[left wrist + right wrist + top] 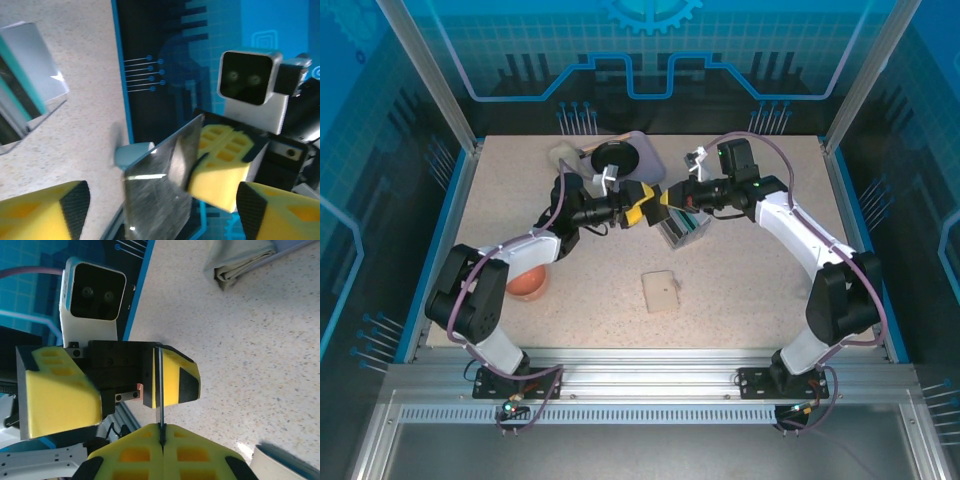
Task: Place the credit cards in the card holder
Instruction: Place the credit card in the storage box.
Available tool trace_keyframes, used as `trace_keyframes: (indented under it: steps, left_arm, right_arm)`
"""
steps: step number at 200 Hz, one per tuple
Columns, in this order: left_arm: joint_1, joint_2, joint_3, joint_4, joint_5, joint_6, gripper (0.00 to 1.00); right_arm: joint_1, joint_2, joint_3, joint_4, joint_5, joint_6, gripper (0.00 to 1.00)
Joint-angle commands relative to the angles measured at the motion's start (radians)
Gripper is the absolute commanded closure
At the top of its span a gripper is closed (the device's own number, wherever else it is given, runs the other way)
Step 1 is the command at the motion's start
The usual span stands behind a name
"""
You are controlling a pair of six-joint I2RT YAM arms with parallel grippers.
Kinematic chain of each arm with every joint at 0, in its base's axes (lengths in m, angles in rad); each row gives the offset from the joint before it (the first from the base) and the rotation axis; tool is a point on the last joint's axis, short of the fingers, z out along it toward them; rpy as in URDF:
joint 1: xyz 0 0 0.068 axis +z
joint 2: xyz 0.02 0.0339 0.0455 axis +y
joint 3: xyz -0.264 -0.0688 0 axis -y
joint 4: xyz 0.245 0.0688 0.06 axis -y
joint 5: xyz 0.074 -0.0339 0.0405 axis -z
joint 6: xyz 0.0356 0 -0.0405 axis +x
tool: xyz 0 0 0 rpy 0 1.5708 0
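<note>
Top external: left gripper (642, 208) and right gripper (667, 200) meet nose to nose at upper centre, just upper left of a small grey box-like tray (684, 230) of upright cards. A beige mug-like object lies on the speckled table (760, 300) below centre, well apart from both grippers. An orange bowl (527, 282) sits at left, partly under the left arm. A black round object (617, 157) and a beige folded cloth (565, 157) are at top centre.

Left wrist: left gripper (162, 210) fingers sit in the bottom corners, spread wide, gripping nothing. Between them is a thin glossy grey plastic credit card (155, 195), tilted and pinched by the right gripper (190, 172) coming in from the right. The card hides that gripper's far finger. Teal and dark upright credit cards (15, 95) stand in the clear-fronted tray at upper left.

Right wrist: right gripper (162, 452) at bottom is clamped on the credit card (161, 390), seen edge-on as a thin dark line. The card runs up along the inner face of one left gripper (120, 390) finger; contact can't be told. The cloth (240, 260) is at top right.
</note>
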Motion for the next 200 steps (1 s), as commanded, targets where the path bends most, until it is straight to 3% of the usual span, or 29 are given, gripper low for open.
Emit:
trace_keyframes:
  steps: [1, 37, 51, 81, 121, 169, 200]
  left_arm:
    - [0.0, -0.011, 0.026, 0.068, 0.05, -0.018, 0.34]
    - [-0.004, -0.056, 0.019, 0.061, 0.053, -0.003, 0.64]
    - [-0.004, -0.071, 0.016, 0.043, 0.049, 0.008, 0.8]
    - [-0.006, -0.085, 0.013, 0.038, 0.049, 0.007, 0.99]
    - [-0.006, -0.089, 0.012, 0.065, 0.056, -0.014, 1.0]
    - [-0.007, -0.065, 0.005, 0.173, 0.063, -0.088, 0.98]
    - [-0.007, -0.059, 0.0, 0.227, 0.066, -0.13, 0.91]
  right_arm:
    - [-0.015, -0.016, -0.013, 0.061, -0.065, 0.052, 1.0]
    - [-0.023, -0.003, -0.026, 0.083, -0.061, 0.079, 1.0]
    - [-0.023, -0.003, -0.035, 0.108, -0.071, 0.095, 1.0]
    - [-0.023, -0.011, -0.047, 0.133, -0.08, 0.101, 0.9]
    - [-0.023, -0.002, -0.034, 0.131, -0.162, 0.072, 0.72]
    - [-0.021, 0.029, -0.03, 0.123, -0.204, 0.057, 0.7]
    - [-0.031, 0.034, -0.033, 0.097, -0.164, 0.052, 0.82]
